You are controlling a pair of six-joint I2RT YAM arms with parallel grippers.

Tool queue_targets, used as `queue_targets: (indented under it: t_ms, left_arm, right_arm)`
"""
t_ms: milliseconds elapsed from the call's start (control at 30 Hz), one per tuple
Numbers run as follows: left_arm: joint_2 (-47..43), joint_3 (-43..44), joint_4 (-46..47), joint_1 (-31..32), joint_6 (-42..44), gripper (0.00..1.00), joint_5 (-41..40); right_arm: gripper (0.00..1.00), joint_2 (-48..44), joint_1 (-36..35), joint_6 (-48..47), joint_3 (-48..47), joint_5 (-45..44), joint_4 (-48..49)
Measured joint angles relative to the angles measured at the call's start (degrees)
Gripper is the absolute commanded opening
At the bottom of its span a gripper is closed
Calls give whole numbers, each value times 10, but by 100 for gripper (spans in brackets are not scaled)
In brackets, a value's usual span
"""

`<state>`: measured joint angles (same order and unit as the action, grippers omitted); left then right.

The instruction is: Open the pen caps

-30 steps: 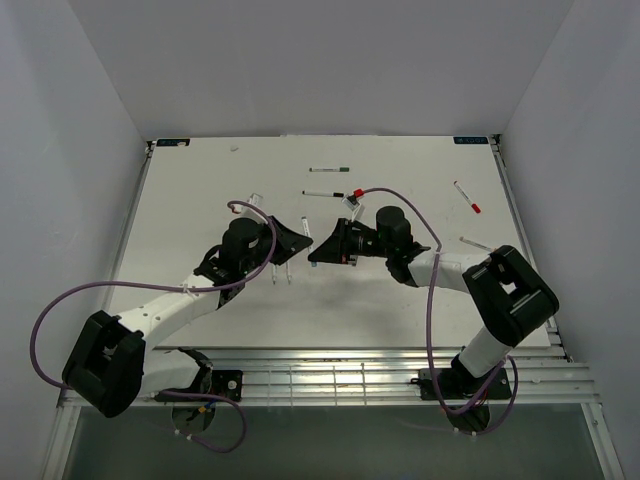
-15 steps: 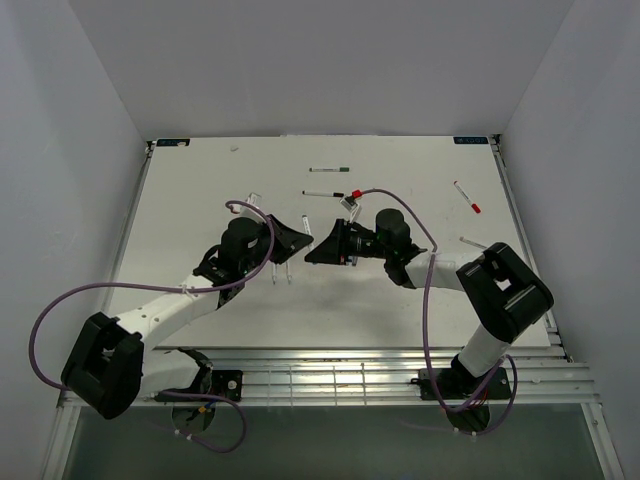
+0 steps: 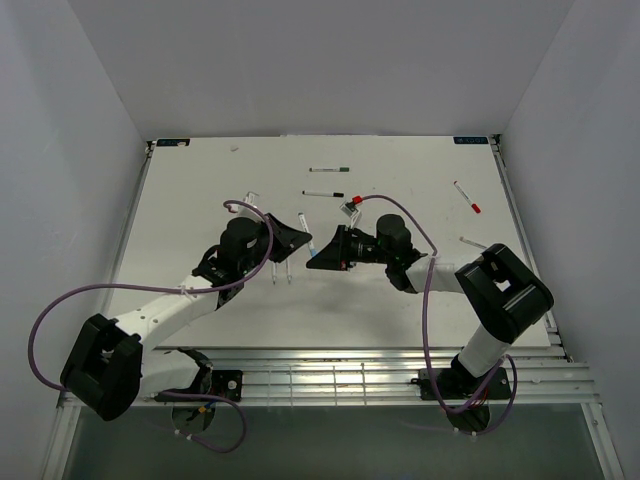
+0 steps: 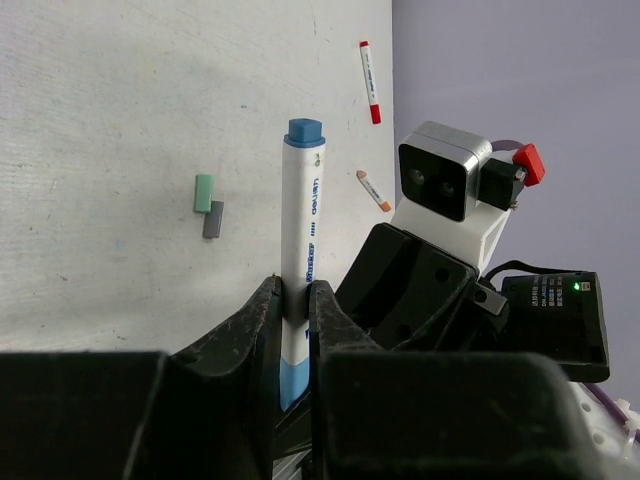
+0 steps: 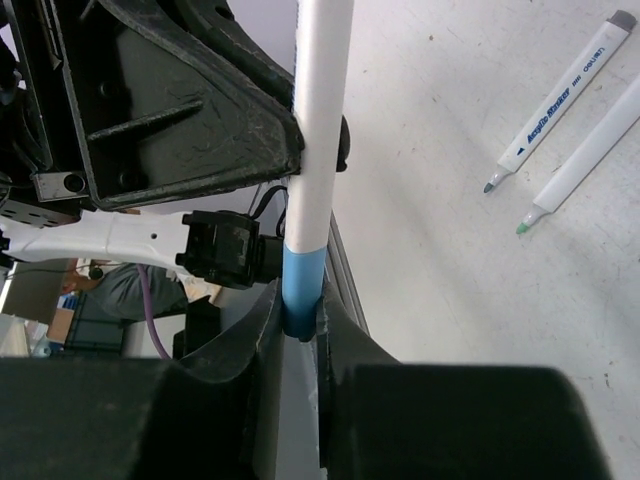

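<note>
White barrel point(image 4: 300, 230) of one pen is pinched in the left hand point(image 4: 295, 288), fingers closed tight on it about mid-length. Right hand point(image 5: 298, 300) is clamped shut on the blue cap point(image 5: 301, 280) at the barrel's end. The cap is seated on the pen, with no gap showing at the joint. The two hands meet mid-surface, fingertips just beside each other along the pen.

Around them:
- grey-tipped pen point(image 5: 556, 100) and green-tipped pen point(image 5: 585, 155), both uncapped, lie side by side on the surface point(image 3: 200, 180) near the hands
- loose green cap point(image 4: 204, 193) and dark grey cap point(image 4: 213, 219) lie touching each other, apart from any pen
- green-capped pen point(image 3: 330, 169) and black-capped pen point(image 3: 323, 193) lie roughly parallel, farther back than the hands
- red cap point(image 4: 373, 105) is on its pen near the right edge, with an orange-tipped pen point(image 4: 372, 188) closer to the right arm

In the way: the right hand's body and wrist camera point(image 4: 445, 180) sit right behind the held pen, and the left hand's black frame crowds the barrel from the other side. A purple cable point(image 3: 425, 300) loops over the right arm.

Room: both hands are well apart from every edge. Bare surface runs left and back-left of the left arm. Walls close in on the left, right and back.
</note>
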<state>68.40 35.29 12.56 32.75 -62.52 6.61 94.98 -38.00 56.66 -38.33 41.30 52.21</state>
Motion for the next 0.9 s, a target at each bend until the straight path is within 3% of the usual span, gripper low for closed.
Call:
queue_targets:
  t_ms: [100, 133, 167, 200, 333, 500, 600, 733, 833, 900]
  left_arm:
    - [-1, -1, -1, 0, 1, 0, -1]
    - [-1, -1, -1, 0, 1, 0, -1]
    - [-2, -2, 0, 0, 1, 0, -1]
    - [-4, -3, -1, 0, 1, 0, -1]
    - [-6, -8, 0, 0, 0, 0, 0]
    - [-8, -12, -1, 0, -1, 0, 0]
    - [-11, -12, -1, 0, -1, 0, 0]
    - [-15, -13, 0, 0, -1, 0, -1]
    - [-19, -15, 1, 0, 0, 0, -2]
    - [-19, -17, 1, 0, 2, 20, -1]
  right_arm:
    - [8, 0, 0, -3, 0, -1, -2]
    - [13, 0, 0, -4, 0, -1, -2]
    - [29, 0, 0, -5, 0, -1, -2]
    - [35, 0, 0, -7, 0, -1, -2]
    - [46, -1, 0, -11, 0, -2, -1]
    - [43, -1, 0, -11, -1, -3, 4]
    - [35, -1, 0, -11, -2, -4, 4]
    - [8, -1, 0, -5, -2, -5, 4]
    - [8, 0, 0, 2, -2, -6, 3]
    - [8, 0, 0, 2, -2, -6, 1]
